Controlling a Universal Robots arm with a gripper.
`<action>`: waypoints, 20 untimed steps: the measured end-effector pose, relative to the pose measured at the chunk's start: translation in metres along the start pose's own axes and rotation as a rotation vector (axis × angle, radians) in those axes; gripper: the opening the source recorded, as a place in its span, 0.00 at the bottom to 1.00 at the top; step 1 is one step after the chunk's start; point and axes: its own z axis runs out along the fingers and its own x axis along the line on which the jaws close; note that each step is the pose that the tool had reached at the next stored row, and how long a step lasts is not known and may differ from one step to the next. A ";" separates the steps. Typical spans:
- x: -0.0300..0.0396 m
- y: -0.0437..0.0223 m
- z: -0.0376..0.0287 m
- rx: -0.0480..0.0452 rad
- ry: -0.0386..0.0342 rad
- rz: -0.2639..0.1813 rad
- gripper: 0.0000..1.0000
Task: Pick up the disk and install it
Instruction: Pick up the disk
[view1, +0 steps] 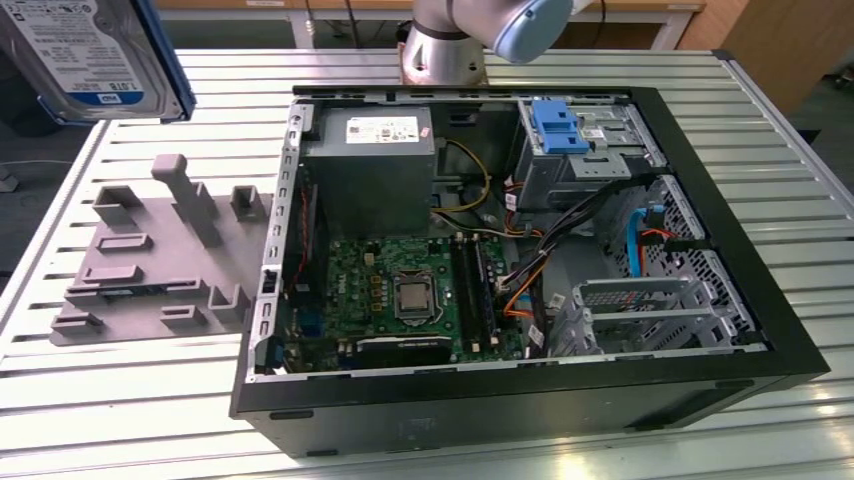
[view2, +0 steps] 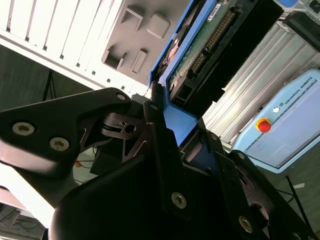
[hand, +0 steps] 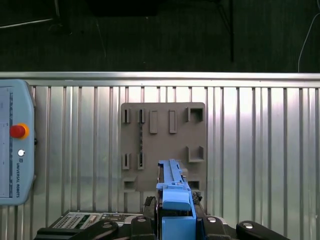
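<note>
The disk (view1: 80, 55), silver-grey with a white-and-blue label in a bright blue carrier frame, hangs high at the exterior view's upper left, well above the table. In both wrist views my gripper (hand: 175, 212) is shut on the carrier's blue edge (view2: 180, 120), with black fingers (view2: 155, 130) on either side. The disk's green circuit board and connector (view2: 205, 40) face the second wrist camera. Straight below the disk in the first wrist view lies the grey fixture block (hand: 164, 147).
An open black computer case (view1: 747, 330) lies on the slatted metal table (view1: 147, 400), with motherboard, power supply and a metal drive cage (view1: 641, 310) inside. A fixed blue bracket (view1: 558, 125) sits at its far corner. The grey fixture block (view1: 160, 255) lies beside the case. A teach pendant (hand: 15, 145) rests on the table.
</note>
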 end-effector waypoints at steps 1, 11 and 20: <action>0.0022 0.0000 0.0001 0.0001 0.0000 0.000 0.36; 0.0041 0.0000 0.0001 0.0001 0.0007 0.001 0.36; 0.0041 -0.0074 0.0001 0.0002 0.0007 0.001 0.36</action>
